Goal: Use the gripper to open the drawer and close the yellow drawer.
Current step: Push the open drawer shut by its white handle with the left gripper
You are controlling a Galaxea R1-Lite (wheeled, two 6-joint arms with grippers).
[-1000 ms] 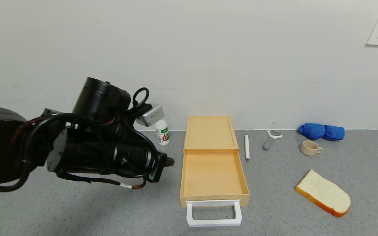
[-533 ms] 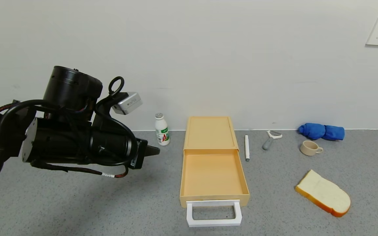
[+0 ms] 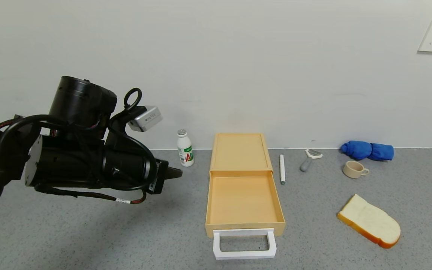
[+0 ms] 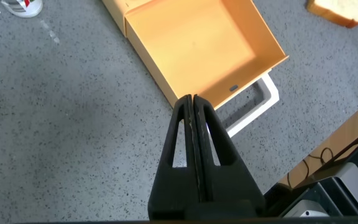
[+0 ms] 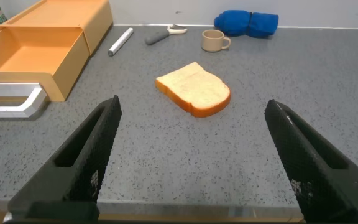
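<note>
Head camera looks down frontally; both wrist cameras, closer, share the drawer (image 3: 243, 198).

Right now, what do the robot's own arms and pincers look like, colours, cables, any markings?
The left arm is glossy black and cylindrical, wrapped in looped black cables, one with a red stretch and a white tag, and carries a small silver-grey block. Its left pincer has slim, tapered matte black fingers. The right pincer shows two broad, wedge-shaped black fingers.

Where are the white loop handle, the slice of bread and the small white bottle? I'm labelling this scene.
white rectangular loop handle (image 3: 244, 255): head view, on its front bar.
slice of bread with orange-brown crust (image 3: 368, 220): head view, on its pale top face.
small white bottle with green and red label (image 3: 185, 149): head view, on its body.
</note>
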